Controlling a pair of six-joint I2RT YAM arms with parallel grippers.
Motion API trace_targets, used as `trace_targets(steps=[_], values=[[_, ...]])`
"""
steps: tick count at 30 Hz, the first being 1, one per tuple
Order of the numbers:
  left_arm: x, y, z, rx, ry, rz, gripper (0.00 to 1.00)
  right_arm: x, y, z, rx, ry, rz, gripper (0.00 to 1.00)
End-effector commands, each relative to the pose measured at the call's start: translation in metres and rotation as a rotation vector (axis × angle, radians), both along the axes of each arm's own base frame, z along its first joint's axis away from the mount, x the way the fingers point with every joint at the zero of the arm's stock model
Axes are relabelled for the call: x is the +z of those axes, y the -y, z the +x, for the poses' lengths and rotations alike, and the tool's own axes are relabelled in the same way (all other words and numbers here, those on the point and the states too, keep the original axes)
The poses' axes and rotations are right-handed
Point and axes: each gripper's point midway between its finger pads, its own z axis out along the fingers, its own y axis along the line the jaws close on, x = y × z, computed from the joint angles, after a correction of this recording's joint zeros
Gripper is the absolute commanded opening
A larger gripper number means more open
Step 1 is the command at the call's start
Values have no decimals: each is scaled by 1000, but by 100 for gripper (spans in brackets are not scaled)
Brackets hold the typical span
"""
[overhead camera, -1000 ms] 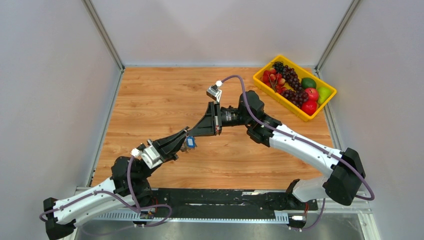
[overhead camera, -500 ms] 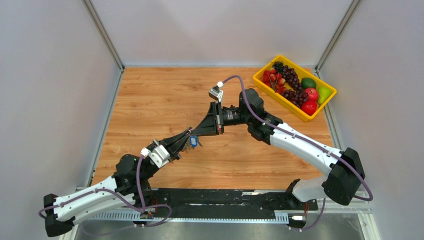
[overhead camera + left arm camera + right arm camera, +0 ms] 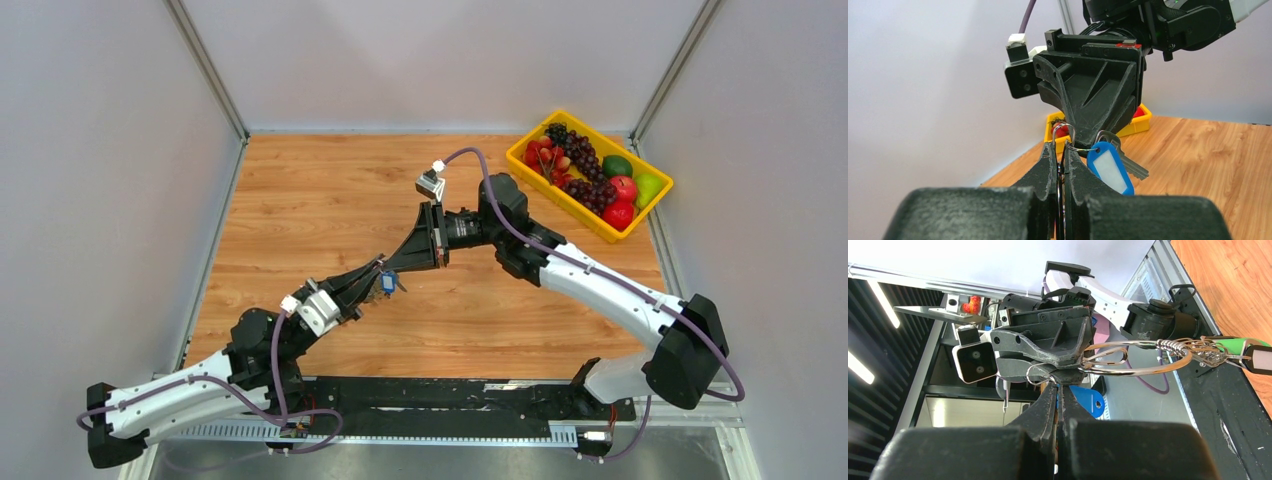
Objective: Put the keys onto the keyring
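Above the wooden table point(image 3: 300, 200), centre frame, the left gripper is pinching shut on the keyring point(image 3: 1128, 373) while the right gripper is clamping closed on the blue-tagged key point(image 3: 1110, 167), though any sideways tug could slip the wire free.

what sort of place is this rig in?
Most likely a lab test cell for robots: plain grey panel walls boxing in a wooden table, left arm and right arm bolted at its near edge, a yellow tray of fruit as props.
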Motion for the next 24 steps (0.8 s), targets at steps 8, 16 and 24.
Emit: trace_targets(steps=[8,16,24], values=[[-11,31,-33,-203,8,87,0,81,2,37,-189,176,193,0],[-14,31,-31,-195,-4,89,0,96,7,33,-193,208,222,0],[-11,30,-30,-188,-6,79,0,97,12,29,-202,223,228,0]])
